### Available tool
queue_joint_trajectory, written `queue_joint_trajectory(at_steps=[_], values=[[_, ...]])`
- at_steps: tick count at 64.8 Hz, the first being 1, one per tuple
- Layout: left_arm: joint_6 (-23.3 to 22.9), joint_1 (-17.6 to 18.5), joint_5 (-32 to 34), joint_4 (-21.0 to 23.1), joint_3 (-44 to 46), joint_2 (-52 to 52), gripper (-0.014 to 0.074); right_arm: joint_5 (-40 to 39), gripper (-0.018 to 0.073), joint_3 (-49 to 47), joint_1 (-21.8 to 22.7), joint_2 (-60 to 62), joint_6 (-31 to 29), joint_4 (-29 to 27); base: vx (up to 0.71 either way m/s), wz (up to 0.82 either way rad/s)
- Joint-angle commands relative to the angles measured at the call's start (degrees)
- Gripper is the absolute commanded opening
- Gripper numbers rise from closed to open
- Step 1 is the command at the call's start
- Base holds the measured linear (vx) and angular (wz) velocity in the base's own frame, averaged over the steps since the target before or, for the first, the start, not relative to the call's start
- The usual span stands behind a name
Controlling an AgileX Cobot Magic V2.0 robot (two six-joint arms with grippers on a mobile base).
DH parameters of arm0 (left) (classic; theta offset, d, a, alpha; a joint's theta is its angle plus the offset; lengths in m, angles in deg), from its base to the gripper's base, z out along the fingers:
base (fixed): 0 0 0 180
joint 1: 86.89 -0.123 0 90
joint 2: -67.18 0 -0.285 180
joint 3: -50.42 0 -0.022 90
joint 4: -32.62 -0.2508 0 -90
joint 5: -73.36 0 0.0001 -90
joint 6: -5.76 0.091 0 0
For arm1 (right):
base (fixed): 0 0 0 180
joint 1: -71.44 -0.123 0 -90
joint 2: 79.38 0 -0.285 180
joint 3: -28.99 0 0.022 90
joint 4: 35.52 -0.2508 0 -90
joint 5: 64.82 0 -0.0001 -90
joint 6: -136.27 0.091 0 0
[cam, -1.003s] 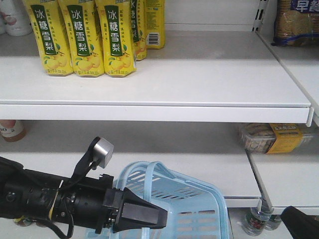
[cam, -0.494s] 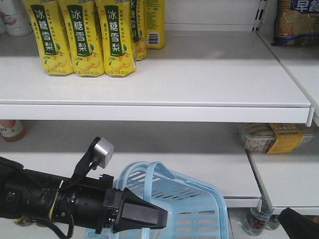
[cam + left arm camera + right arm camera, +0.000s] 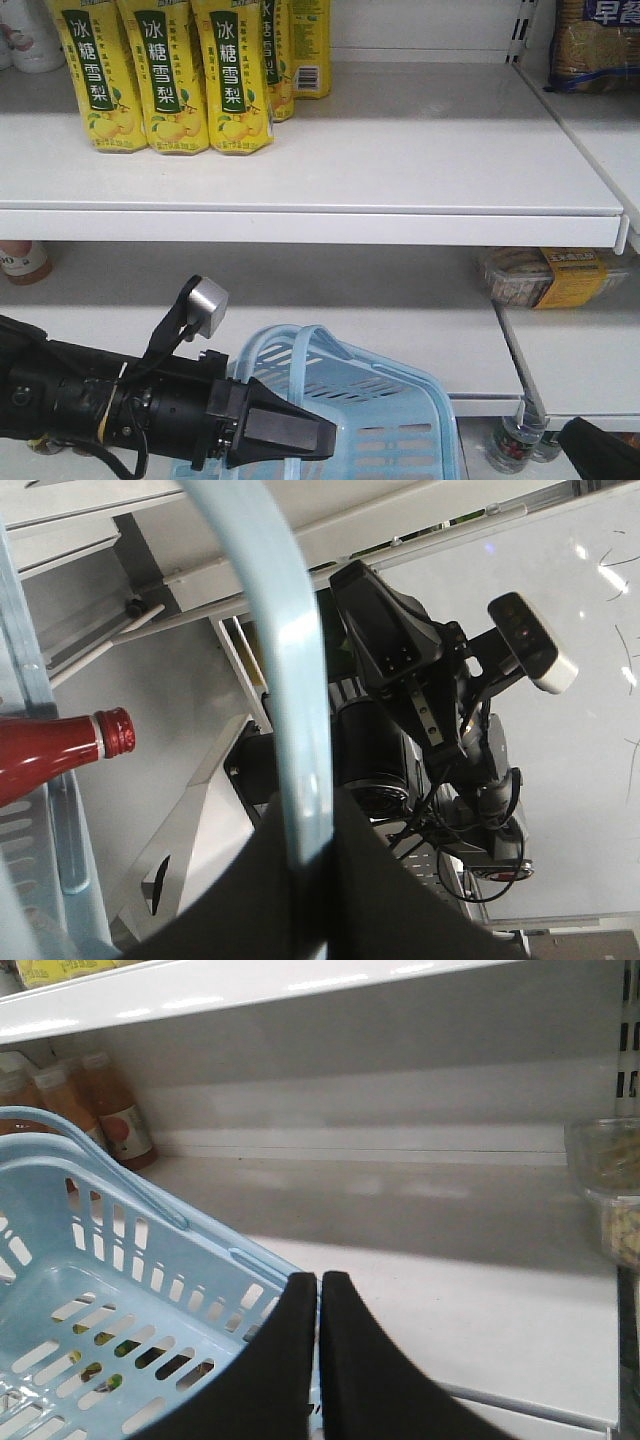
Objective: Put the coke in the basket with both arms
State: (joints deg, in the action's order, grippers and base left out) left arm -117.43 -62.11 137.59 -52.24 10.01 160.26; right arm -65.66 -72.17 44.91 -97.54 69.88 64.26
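We hold the light blue slotted plastic basket [image 3: 390,420] w/ our black left gripper [image 3: 300,435], pinched tight on its thin handle [image 3: 290,680]. Our black right gripper [image 3: 320,1290] has tips nearly touching, nothing between, just beside basket rim. Red-capped coke bottle [image 3: 60,755] pokes in beside basket wall, left wrist view.

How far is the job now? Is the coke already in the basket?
Yes. The left gripper is shut on the basket handle, holding it tilted in front of the lower shelf. The basket's visible part looks empty in the right wrist view. The right gripper is shut and holds nothing. The coke bottle is clearly seen in the left wrist view, so finding, picking and placing it are all done.
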Motion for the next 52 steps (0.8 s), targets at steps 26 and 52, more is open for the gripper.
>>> queue_joint_trajectory(at_steps=[26, 52], values=[[6.34, 0.52, 11.6, 11.72, -8.62, -23.24, -0.0005, 0.84, -0.0005, 0.99, -0.06, -0.5, -0.04, 2.32, 0.0, 0.0], [5.45, 0.52, -3.83, 11.07, -15.28, -42.36, -0.0005, 0.84, -0.0005, 0.99, -0.06, -0.5, -0.04, 2.32, 0.0, 0.0]])
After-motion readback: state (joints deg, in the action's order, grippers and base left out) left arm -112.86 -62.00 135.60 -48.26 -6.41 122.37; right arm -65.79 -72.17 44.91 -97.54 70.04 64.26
